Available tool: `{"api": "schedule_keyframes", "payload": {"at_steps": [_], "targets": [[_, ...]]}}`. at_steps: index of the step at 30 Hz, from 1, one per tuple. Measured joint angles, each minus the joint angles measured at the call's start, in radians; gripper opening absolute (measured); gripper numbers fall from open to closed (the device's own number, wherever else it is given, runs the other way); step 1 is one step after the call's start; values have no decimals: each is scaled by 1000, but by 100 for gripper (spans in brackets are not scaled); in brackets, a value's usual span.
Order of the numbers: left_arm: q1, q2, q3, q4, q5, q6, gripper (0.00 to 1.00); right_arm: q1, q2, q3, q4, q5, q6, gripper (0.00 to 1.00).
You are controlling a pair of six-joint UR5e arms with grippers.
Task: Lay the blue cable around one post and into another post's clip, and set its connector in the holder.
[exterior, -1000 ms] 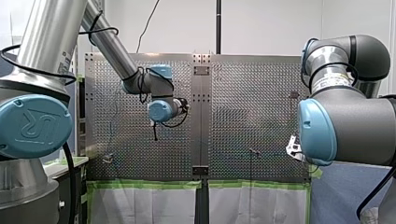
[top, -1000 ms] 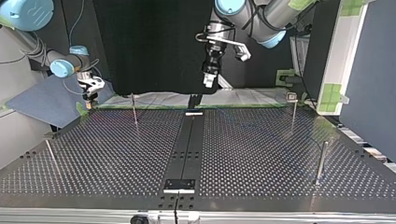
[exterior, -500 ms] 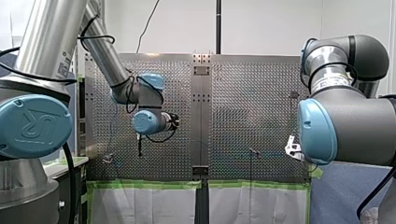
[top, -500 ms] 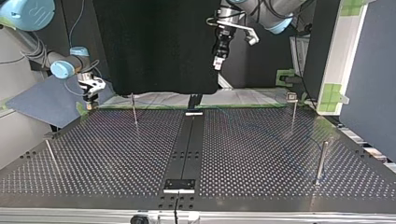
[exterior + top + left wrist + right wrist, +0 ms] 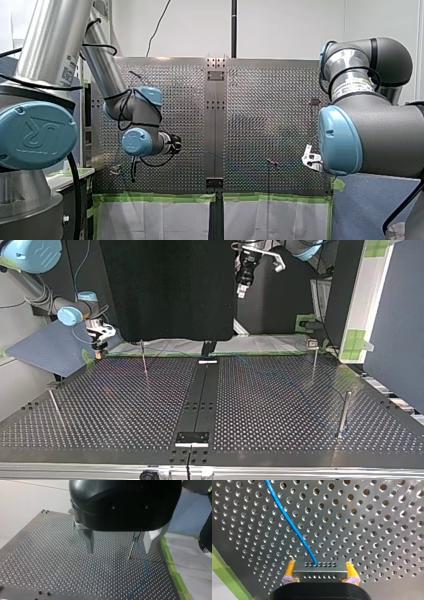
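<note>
Holding: my right hand [image 5: 320, 568] was clenched on the connector [image 5: 320, 571], its yellow pads [image 5: 290, 568] on the two short sides, low over the surface [image 5: 374, 530] at about ten o'clock in the top view.
Cable: the blue cable [image 5: 289, 522] left the connector's face ahead of the hand, heading toward eleven o'clock; in the left wrist view it ran close by a post [image 5: 131, 547] and on across the surface.
Left hand: my left hand [image 5: 118, 543] hung released and empty, high at twelve o'clock in the top view.
Handling: the cable looked thin and limp, so probably light and with no stiffness to push; it would likely follow a pull only and could snag on a post.
Grip point: the rigid connector looked the sound hold for the end; for routing, a gentle pinch on the free run near the post seemed best, since a sharp bend at the connector's root might strain it.
</note>
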Motion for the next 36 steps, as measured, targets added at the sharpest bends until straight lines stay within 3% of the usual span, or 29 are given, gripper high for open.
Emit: {"api": "schedule_keyframes", "payload": {"at_steps": [10, 19, 36], "targets": [[0, 0, -19, 23, 22, -52, 100, 4, 0, -6, 3, 1, 0, 0], [0, 0, -8, 38, 21, -85, 100, 13, -6, -7, 22, 1, -13, 0], [-1, 0, -7, 26, 19, -92, 100, 74, -135, -4, 102, 37, -24, 0]]}}
